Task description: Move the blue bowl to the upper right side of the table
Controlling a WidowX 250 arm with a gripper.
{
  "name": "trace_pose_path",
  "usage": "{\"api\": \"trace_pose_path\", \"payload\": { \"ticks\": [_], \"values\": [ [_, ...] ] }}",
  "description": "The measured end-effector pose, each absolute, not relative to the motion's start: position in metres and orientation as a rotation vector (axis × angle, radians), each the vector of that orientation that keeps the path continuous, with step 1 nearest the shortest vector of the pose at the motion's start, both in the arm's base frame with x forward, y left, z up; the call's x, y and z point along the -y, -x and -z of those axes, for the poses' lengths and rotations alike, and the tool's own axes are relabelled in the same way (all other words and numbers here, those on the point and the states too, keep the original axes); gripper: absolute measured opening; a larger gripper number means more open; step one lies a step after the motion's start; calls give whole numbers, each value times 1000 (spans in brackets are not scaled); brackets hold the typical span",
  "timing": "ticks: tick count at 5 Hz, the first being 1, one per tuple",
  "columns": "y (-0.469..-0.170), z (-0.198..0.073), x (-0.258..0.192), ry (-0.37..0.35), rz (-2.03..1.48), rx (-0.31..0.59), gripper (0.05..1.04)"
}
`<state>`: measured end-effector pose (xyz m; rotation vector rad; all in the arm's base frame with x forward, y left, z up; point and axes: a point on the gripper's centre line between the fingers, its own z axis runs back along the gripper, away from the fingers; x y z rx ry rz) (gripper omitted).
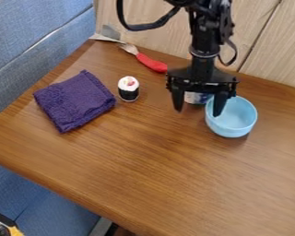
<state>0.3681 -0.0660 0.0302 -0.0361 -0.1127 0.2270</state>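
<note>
Hanging from the black arm (202,41) at the upper middle of the view, see the black gripper (198,113), with its two fingers spread well apart, pointing down and gripping nothing. Note the right-hand finger in the view, crossing in front of the left rim of the blue bowl (232,117). (Can't tell from this angle whether touching it or just above.)

Find the bowl standing upright on the wooden table (156,170), in the upper right part of the view, just beside the gripper. Admire a pale, milky sky blue, plain all over, with a round mouth, a smooth rim and a deep, curved inside, lighter on the far wall and more shaded down in the hollow. Notice a soft dark shadow under the near side.

Behind the gripper, between its fingers, spot part of a small white and blue container (195,97), mostly hidden. Farther left, meet a toy sushi roll (128,89), standing upright, black around the side and white on top with red bits. Beyond that, toward the back edge, see a fork with a red handle (151,63), lying slanted. Farther left again, find a purple cloth (75,101), folded and lying flat.
</note>
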Motion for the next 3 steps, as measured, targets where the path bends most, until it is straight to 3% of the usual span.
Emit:
{"api": "trace_pose_path", "payload": {
  "ticks": [1,3],
  "values": [
    [-373,-55,57,76,-259,174,1001],
    [-370,-70,43,172,-250,211,1001]
  ]
}}
